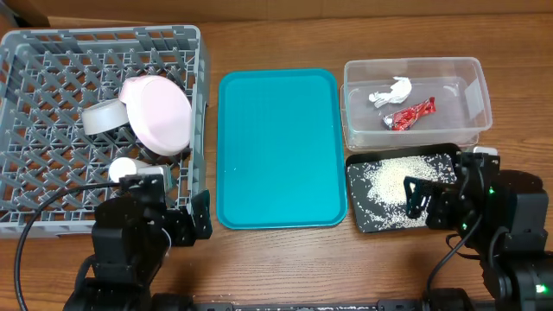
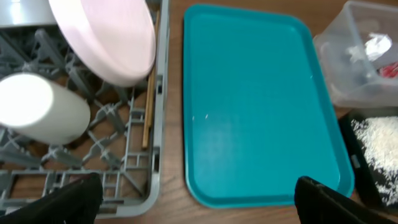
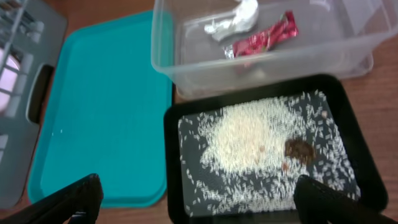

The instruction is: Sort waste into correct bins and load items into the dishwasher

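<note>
The grey dish rack (image 1: 52,190) at the left holds a large pale pink plate (image 1: 157,112) on edge, a bowl (image 1: 104,117), a small white dish (image 1: 123,168) and chopsticks (image 2: 148,112). The clear tub (image 1: 416,138) at the right holds the red wrapper (image 1: 409,114) and white tissue (image 1: 390,92). The black tray (image 1: 359,216) below it holds rice (image 3: 249,137) and a brown lump (image 3: 300,149). My left gripper (image 2: 199,202) is open and empty over the rack's near corner. My right gripper (image 3: 199,202) is open and empty over the black tray's near edge.
An empty teal tray (image 1: 278,147) lies between the rack and the bins on the wooden table. Both arm bases sit at the table's near edge.
</note>
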### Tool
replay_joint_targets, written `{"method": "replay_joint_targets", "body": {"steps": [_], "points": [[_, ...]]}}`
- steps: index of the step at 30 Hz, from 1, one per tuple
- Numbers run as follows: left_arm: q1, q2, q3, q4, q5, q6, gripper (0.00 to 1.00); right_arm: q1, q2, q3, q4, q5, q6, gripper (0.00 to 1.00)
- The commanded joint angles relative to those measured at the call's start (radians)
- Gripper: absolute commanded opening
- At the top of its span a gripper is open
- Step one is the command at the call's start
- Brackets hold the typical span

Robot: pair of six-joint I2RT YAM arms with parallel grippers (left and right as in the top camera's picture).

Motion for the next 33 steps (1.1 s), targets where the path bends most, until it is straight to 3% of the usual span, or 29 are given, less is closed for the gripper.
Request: {"method": "replay_joint_targets", "body": {"steps": [1,15,20,29,33], "points": [[-0.006,-0.009,-0.014,-0.045,-0.01,-0.013,1.0,-0.002,-0.004,-0.006,-0.002,0.014,0.003,1.0],[-0.006,-0.009,-0.014,-0.067,-0.01,-0.013,1.0,-0.002,-0.056,-0.018,0.036,0.073,-0.049,1.0],[-0.006,-0.009,-0.014,-0.067,-0.01,-0.013,1.0,0.0,-0.236,-0.136,0.23,0.072,-0.05,1.0],[-0.006,-0.009,-0.014,-0.067,-0.01,-0.013,1.0,0.0,-0.678,-0.554,0.636,0.066,-0.049,1.0],[-0.006,-0.009,-0.014,-0.066,-0.01,-0.013,1.0,0.008,-0.71,-0.708,0.85,0.055,-0.05,1.0]]}}
